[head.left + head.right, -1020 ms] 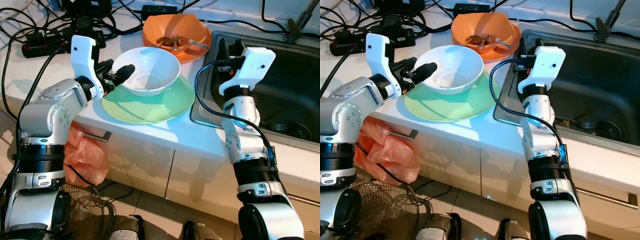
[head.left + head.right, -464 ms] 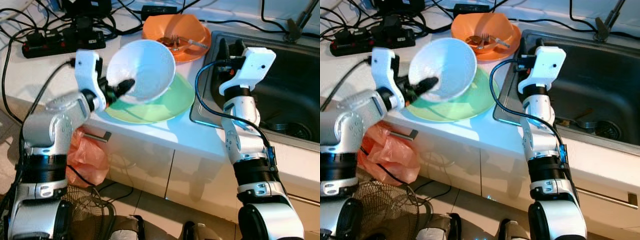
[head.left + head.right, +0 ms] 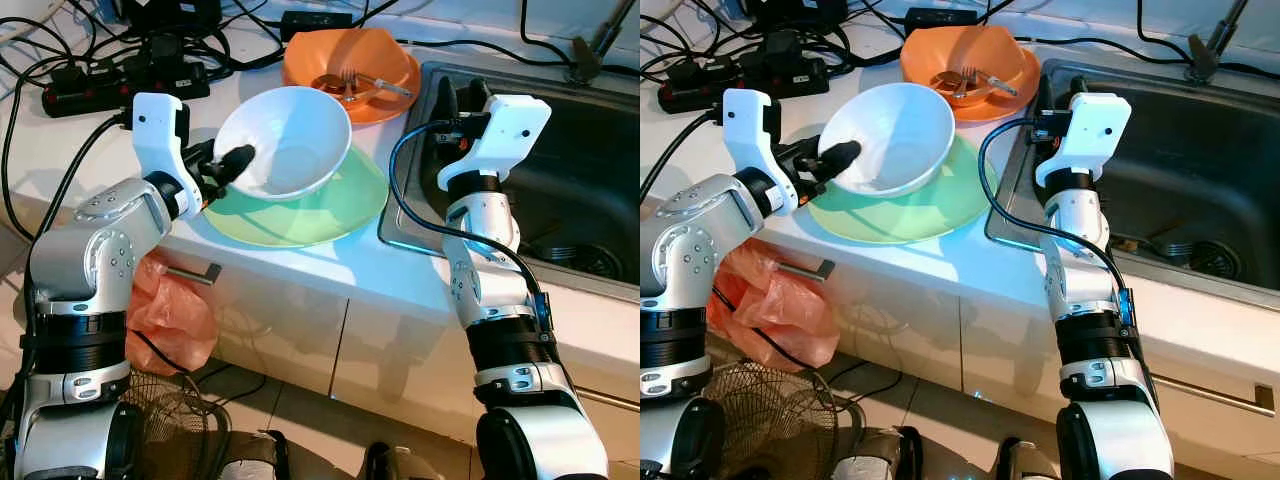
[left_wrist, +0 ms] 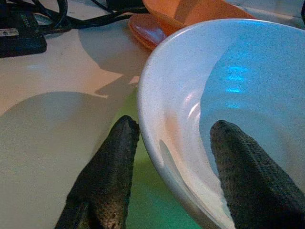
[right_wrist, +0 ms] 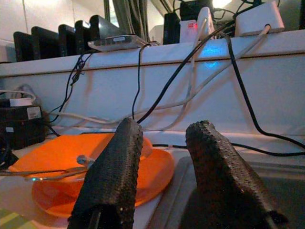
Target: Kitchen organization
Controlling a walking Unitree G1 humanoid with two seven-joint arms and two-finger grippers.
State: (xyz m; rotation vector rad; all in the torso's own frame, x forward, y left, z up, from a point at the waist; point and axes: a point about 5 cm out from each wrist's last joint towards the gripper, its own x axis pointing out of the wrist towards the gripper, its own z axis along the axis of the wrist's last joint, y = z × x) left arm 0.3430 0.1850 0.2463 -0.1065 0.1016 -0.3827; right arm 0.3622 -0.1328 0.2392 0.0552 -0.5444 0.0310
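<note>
A white bowl (image 3: 285,140) hangs tilted just over a pale green plate (image 3: 330,205) on the white counter. My left gripper (image 3: 225,165) is shut on the bowl's near-left rim, one finger inside (image 4: 248,176) and one outside (image 4: 107,176). Behind it an orange bowl (image 3: 350,50) on an orange plate holds a fork and spoon (image 3: 355,82). My right gripper (image 3: 460,98) stands open and holds nothing at the left edge of the steel sink (image 3: 590,150), pointing toward the back wall.
Power strips and tangled black cables (image 3: 100,85) cover the back left of the counter. An orange plastic bag (image 3: 175,310) hangs by a cupboard handle below. A wire fan (image 3: 170,420) stands on the floor. The sink basin holds a drain (image 3: 590,262).
The bowl sat flat on the green plate a second ago. My left gripper tipped it up steeply, and it now hangs less steeply tilted. The right arm has stayed put.
</note>
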